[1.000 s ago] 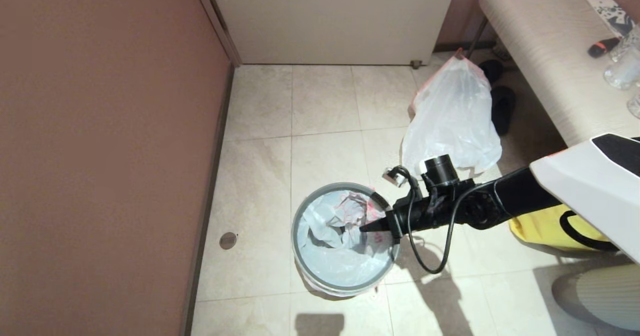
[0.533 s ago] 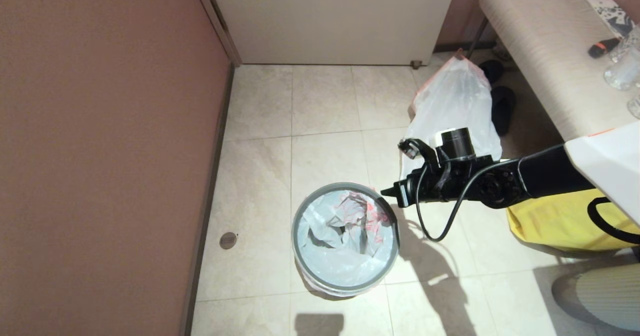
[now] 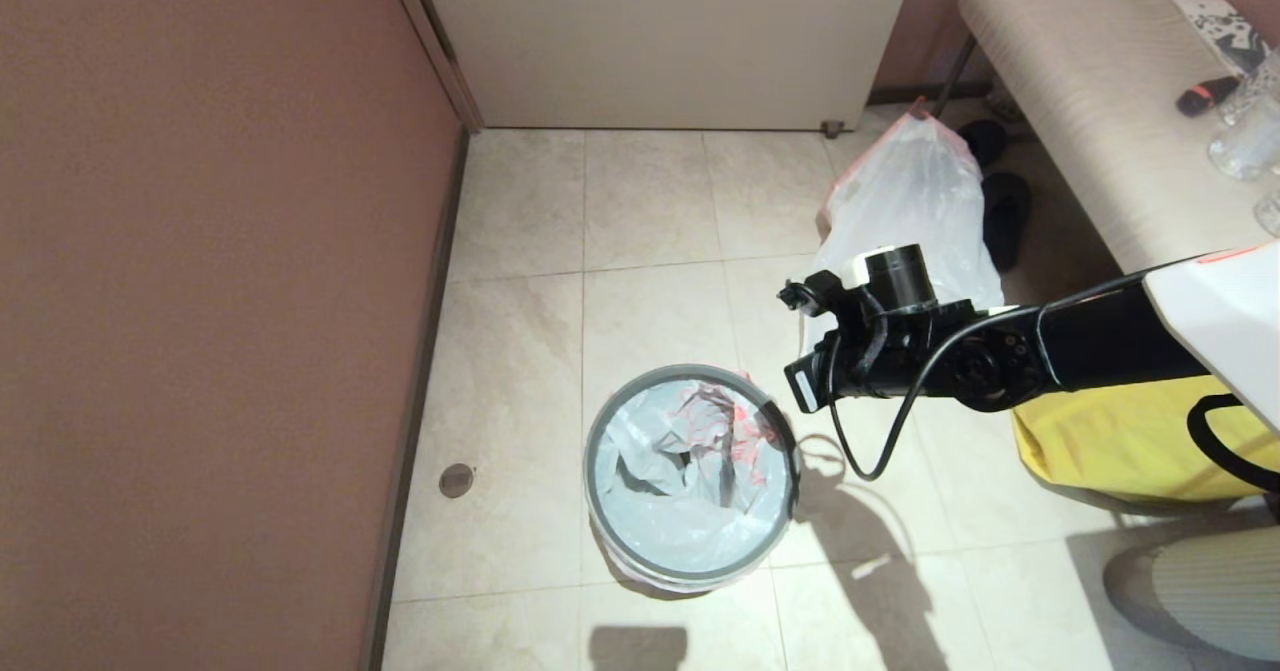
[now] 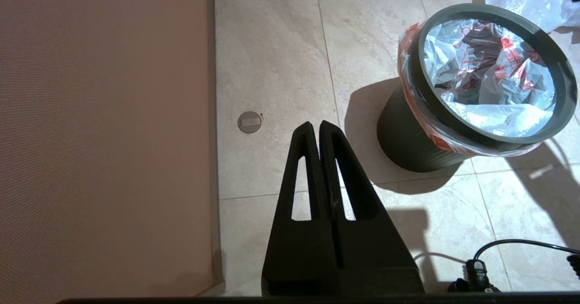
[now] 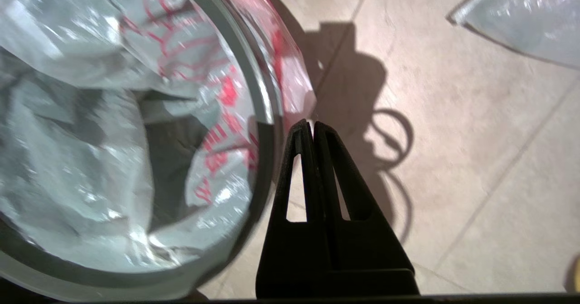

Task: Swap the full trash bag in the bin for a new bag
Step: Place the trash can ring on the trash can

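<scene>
- Right gripper (image 3: 800, 388), clenched with nothing between its fingers, now hangs above the floor (image 3: 650, 211) just right of the bin (image 3: 690, 576); a second ago its tip was over the bin's mouth, reaching into the liner, so it has drawn back to the right.
- That retreat, judged with the liner left seated, suggests the tucking of the new bag (image 3: 665, 491) is finished or close to it.
- Bin contents: only the new bag, its thin white film crumpled inside, with red lettering showing on the far right inner wall and a dark gap at the centre where the film has not spread flat.
- Grey ring (image 4: 555, 66) sits on the bin's rim over the bag, and the orange-red hem (image 4: 408, 75) folds out below it down the black wall.
- Full trash bag (image 3: 905, 211) stands on the floor far right of the bin, well apart from it, gathered to its drawstring point and next to the tabletop (image 3: 1080, 81).
- Yellow fabric bag (image 3: 1110, 441) lies on the floor to the right, partly under the right arm.
- Left gripper (image 4: 320, 132), also clenched and empty, is parked above the floor left of the bin.
</scene>
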### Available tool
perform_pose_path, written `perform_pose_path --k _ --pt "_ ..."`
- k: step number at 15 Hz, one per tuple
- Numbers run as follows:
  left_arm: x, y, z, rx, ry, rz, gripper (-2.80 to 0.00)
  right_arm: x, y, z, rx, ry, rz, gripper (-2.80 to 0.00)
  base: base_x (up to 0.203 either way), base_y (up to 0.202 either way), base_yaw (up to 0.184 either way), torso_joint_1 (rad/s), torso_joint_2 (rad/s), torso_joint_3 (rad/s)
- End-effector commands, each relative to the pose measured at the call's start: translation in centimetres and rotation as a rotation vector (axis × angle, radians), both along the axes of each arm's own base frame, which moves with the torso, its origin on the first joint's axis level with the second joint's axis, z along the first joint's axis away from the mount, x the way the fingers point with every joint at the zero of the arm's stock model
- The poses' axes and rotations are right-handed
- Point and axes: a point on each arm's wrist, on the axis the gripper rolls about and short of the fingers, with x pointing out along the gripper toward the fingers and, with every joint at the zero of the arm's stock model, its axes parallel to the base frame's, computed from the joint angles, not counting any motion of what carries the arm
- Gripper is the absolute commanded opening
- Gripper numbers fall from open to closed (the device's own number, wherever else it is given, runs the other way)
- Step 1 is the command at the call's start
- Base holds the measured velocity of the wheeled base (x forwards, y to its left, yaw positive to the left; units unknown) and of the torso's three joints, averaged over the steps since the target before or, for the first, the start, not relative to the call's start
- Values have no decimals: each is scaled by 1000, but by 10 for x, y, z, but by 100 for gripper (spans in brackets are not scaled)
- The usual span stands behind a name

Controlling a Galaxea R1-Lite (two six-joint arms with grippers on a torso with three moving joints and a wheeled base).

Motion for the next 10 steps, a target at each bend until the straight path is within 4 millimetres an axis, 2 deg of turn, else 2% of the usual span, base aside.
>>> perform_pose_path --k 1,5,10 --pt "0 0 0 0 2 0 -280 -5 5 -4 -66 16 -3 -280 0 0 0 0 0 0" --pt "0 0 0 0 2 0 -280 -12 19 -5 -75 16 26 -280 0 0 0 0 0 0" --pt "0 0 5 93 25 -8 -280 -12 18 -6 -78 20 27 -280 0 0 0 0 0 0"
